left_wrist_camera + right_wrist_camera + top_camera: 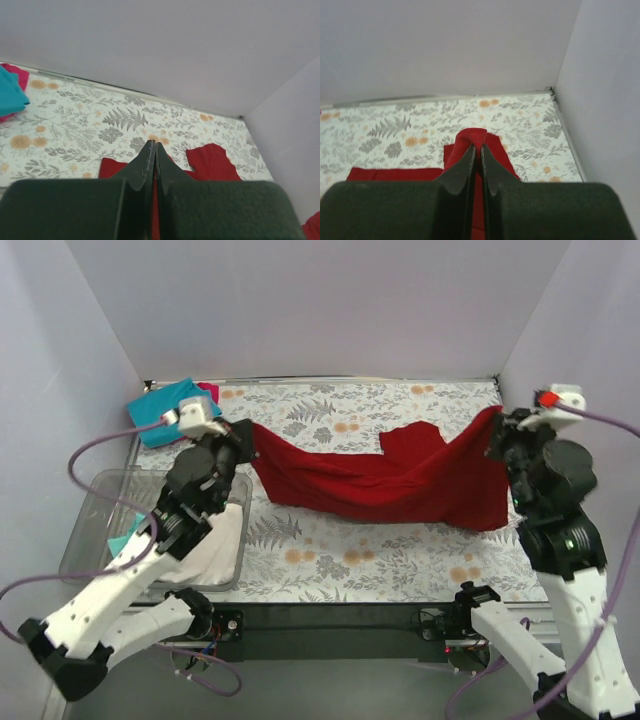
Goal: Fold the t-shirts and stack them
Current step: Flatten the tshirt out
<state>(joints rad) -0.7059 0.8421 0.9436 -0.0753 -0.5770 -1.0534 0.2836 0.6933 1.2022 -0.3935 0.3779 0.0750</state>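
Note:
The large dark red t-shirt [390,480] hangs stretched between my two grippers above the floral table, sagging in the middle. My left gripper [248,436] is shut on its left corner; red cloth [155,200] shows between the closed fingers in the left wrist view. My right gripper [497,430] is shut on its right corner; a red fold [479,137] sticks out past the fingertips in the right wrist view. A teal t-shirt [160,410] lies folded on a magenta-pink one [209,390] at the back left. A white t-shirt [215,550] lies in the bin.
A clear plastic bin [100,530] stands at the left front, partly under my left arm, with a bit of teal cloth [125,537] in it. White walls close the table at the back, left and right. The floral table cover [340,560] shows in front of the red shirt.

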